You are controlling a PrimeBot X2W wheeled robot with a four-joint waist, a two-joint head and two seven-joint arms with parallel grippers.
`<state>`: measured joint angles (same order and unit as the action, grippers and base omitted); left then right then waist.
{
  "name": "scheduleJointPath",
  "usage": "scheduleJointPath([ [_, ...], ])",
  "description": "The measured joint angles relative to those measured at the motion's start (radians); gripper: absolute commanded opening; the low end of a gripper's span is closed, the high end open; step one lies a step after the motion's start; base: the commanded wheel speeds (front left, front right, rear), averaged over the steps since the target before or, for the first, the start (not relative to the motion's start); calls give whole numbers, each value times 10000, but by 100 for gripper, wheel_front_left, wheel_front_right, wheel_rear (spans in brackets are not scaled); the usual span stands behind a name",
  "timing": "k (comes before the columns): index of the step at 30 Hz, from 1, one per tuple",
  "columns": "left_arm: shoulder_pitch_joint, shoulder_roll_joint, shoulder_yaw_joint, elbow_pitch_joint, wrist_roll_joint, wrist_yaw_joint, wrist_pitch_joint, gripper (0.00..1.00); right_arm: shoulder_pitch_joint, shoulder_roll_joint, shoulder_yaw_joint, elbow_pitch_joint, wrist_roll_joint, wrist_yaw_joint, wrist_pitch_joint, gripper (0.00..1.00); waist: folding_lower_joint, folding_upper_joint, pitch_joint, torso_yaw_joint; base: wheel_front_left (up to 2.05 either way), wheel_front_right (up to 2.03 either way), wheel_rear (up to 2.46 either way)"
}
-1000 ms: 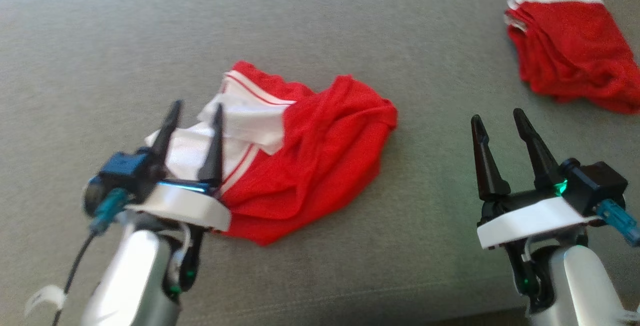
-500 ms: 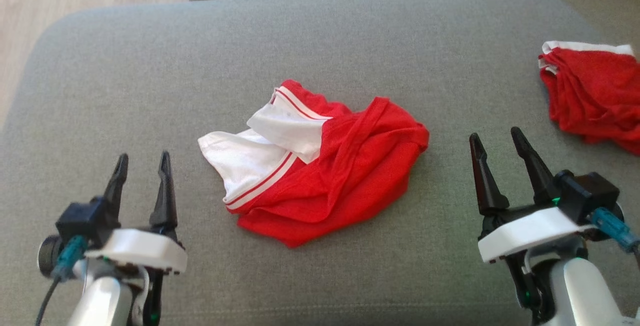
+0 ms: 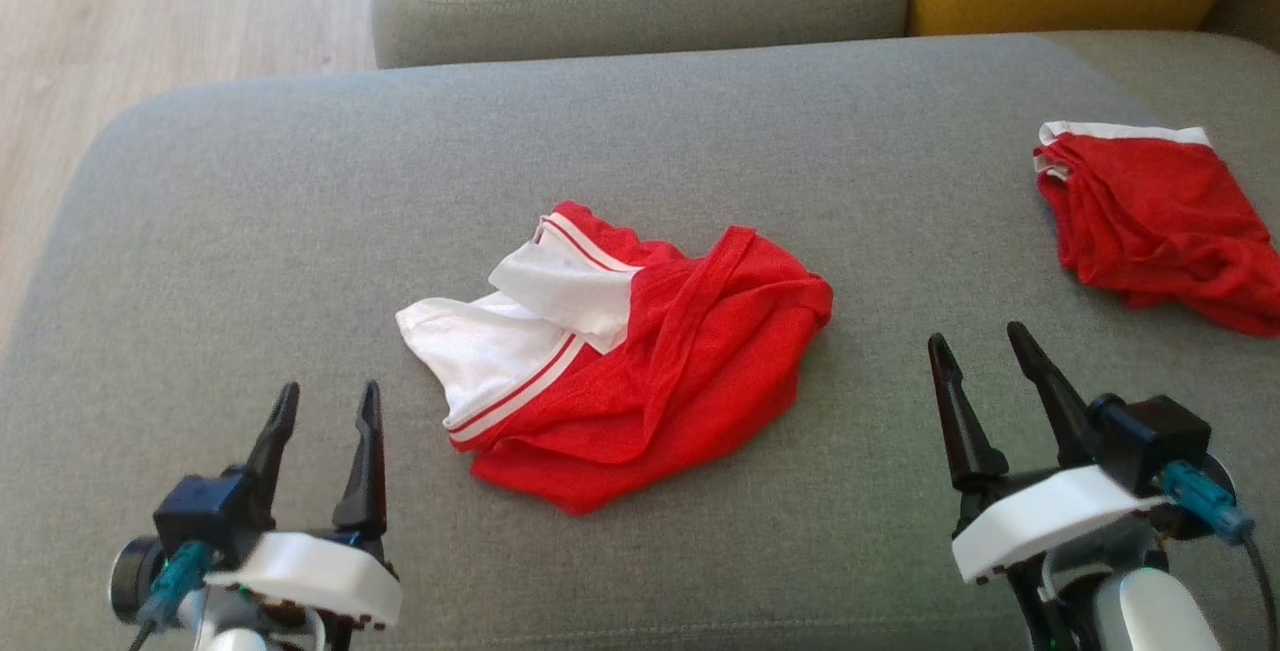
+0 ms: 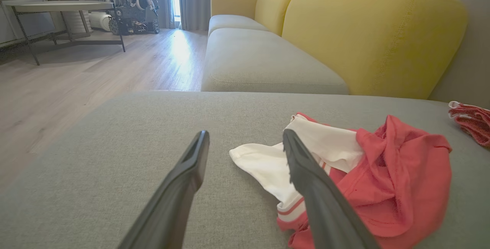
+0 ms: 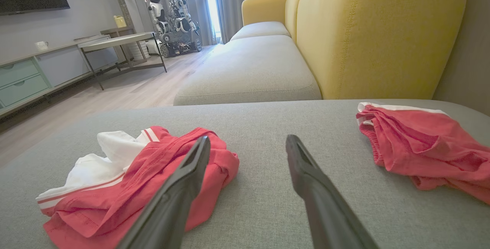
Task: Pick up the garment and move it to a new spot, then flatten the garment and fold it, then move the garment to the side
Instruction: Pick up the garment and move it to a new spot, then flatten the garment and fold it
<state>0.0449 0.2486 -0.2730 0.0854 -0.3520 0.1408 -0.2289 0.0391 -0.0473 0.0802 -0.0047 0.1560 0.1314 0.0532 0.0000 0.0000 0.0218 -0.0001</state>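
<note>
Left tool (image 3: 331,388) spread near crosswise garment's (image 3: 650,371) white end.

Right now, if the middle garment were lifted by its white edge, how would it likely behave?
Probably floppy: the garment lies in soft crumpled folds, so it should drape from the pinch. Likely light: the cloth looks thin. Its layers overlap, so a pinch may lift only some.

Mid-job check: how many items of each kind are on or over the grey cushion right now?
Garments: 2 (crumpled red and white fabric garment at centre, red fabric garment with white band at right)
Grippers: 2 (left gripper, right gripper, both open)
Total: 4
</note>
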Motion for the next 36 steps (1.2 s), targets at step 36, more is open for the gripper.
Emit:
scheduleJointPath([
  [36, -115, 173, -190, -324, -19, 165, 255, 100, -53, 0, 1421, 516, 383, 0, 165, 100, 0, 0, 410, 338, 0, 0, 0],
])
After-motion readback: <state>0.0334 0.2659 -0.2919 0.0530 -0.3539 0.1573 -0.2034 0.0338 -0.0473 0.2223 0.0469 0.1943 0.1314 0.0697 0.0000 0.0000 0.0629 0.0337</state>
